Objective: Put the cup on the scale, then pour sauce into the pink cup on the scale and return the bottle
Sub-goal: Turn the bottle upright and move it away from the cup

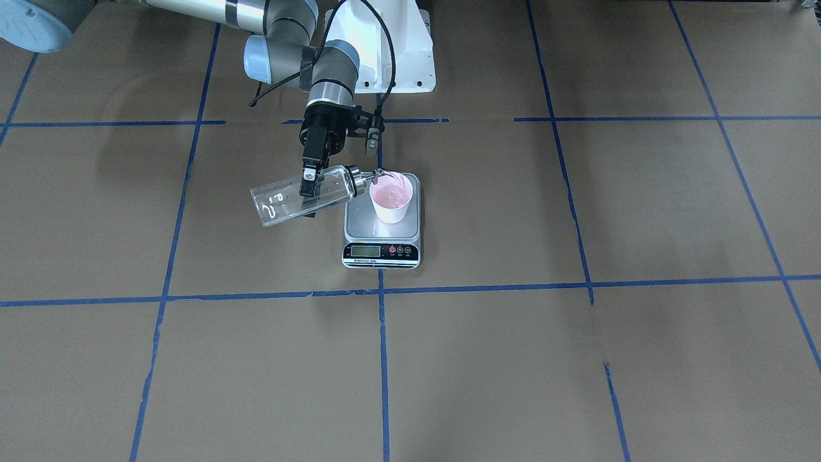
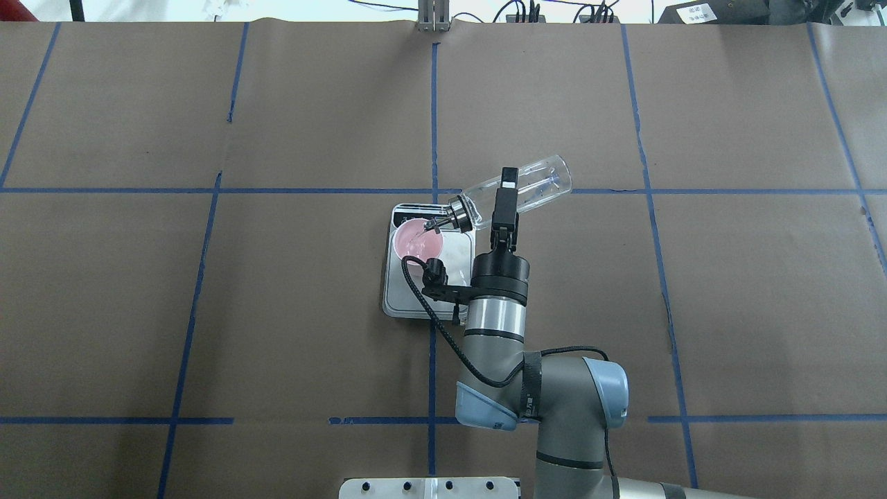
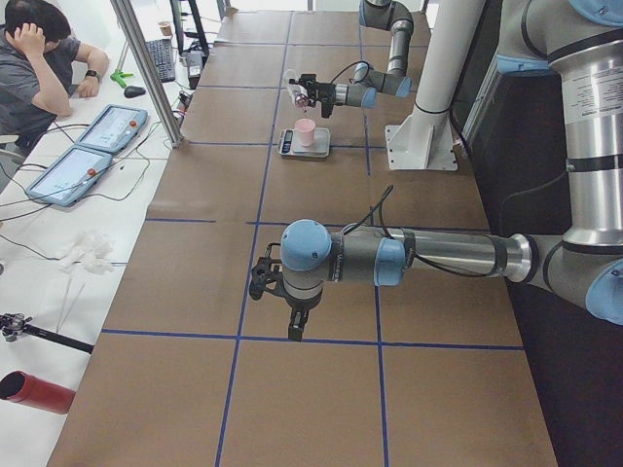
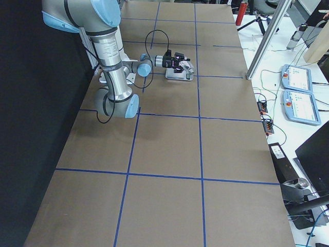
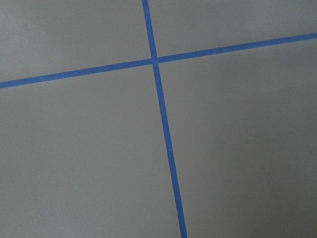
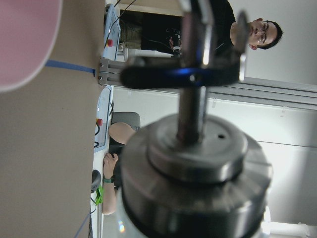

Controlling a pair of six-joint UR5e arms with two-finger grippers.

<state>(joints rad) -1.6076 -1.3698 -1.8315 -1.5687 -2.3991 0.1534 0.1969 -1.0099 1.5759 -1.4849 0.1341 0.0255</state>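
Overhead exterior: right gripper [image 2: 506, 187] clamps bottle [image 2: 545, 179] tilted over cup [image 2: 416, 242]; left gripper's [image 3: 295, 329] opening unclear.

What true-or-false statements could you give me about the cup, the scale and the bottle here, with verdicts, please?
1. The pink cup stands on the scale. True.
2. The right tool holds the bottle upright. False: the bottle is tilted, its spout over the cup.
3. The left tool is over bare table, away from the scale. True.
4. The scale's display faces the robot. False: it is on the side away from the robot.
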